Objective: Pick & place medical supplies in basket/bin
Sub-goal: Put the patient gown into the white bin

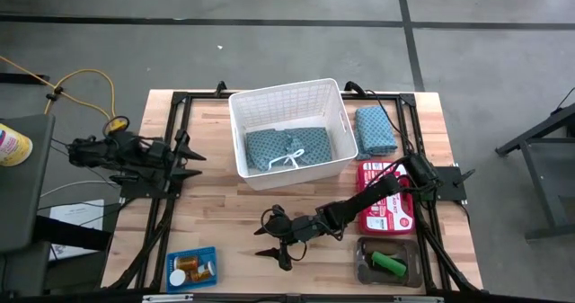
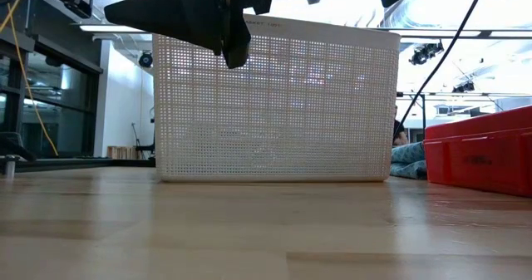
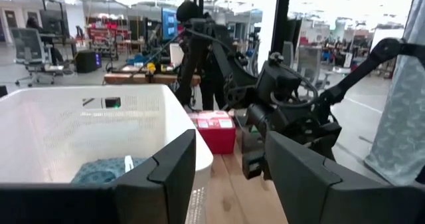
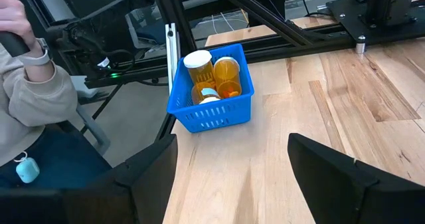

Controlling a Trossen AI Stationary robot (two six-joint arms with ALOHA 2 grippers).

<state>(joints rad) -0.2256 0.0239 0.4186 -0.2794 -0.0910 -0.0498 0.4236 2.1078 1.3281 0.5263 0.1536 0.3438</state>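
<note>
Right gripper: it hangs above bare wood at the near part of the table, between the two near trays; its fingers are spread apart and nothing is between them.
Blue mesh tray: at the near left corner of the table, straight ahead of the right gripper in the right wrist view; orange pill bottles with white caps are standing and lying inside it.
Grey tray: at the near right corner; one green oblong piece and one dark piece beside it lie in it.
Red case: flat on the table just behind the grey tray, under the right arm.
Left gripper: at the left edge of the table, pointing to the white basket; its fingers are parted and they hold nothing.
White basket: in the far middle of the table, upright; one teal patterned cloth with a white string lies on its floor.
Second teal cloth: folded, on the table just right of the basket, outside it.
Person: an arm in a light sleeve shows beyond the table edge in the right wrist view.
</note>
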